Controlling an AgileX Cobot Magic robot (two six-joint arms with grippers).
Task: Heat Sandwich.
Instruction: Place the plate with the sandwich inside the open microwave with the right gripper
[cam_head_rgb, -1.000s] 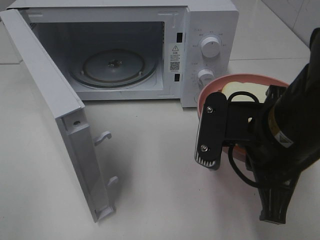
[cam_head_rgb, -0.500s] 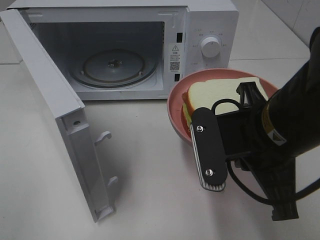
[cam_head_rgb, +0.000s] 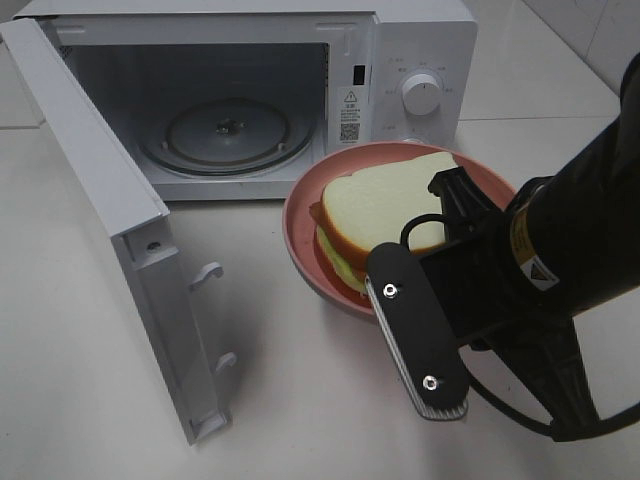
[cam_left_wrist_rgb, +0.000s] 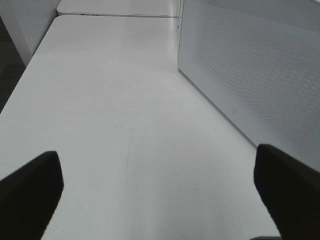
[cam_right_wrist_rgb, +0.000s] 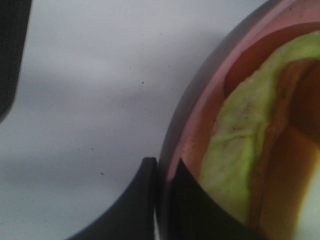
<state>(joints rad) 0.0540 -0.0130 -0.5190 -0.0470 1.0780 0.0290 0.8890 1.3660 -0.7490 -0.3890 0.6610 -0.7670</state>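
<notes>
The sandwich (cam_head_rgb: 385, 205) is laid flat about the middle of a pink plate (cam_head_rgb: 297, 240), at 5 o'clock from the open microwave (cam_head_rgb: 430, 50). A white bread slice with a tan crust is shown on top, one corner turned to 1 o'clock. Green lettuce and reddish filling are exposed along the edge at 7 o'clock.

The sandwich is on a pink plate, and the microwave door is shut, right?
Not quite. The sandwich is on the pink plate, but the microwave door is wide open, not shut. The exterior high view shows it standing out to the left, with the glass turntable visible inside.
</notes>
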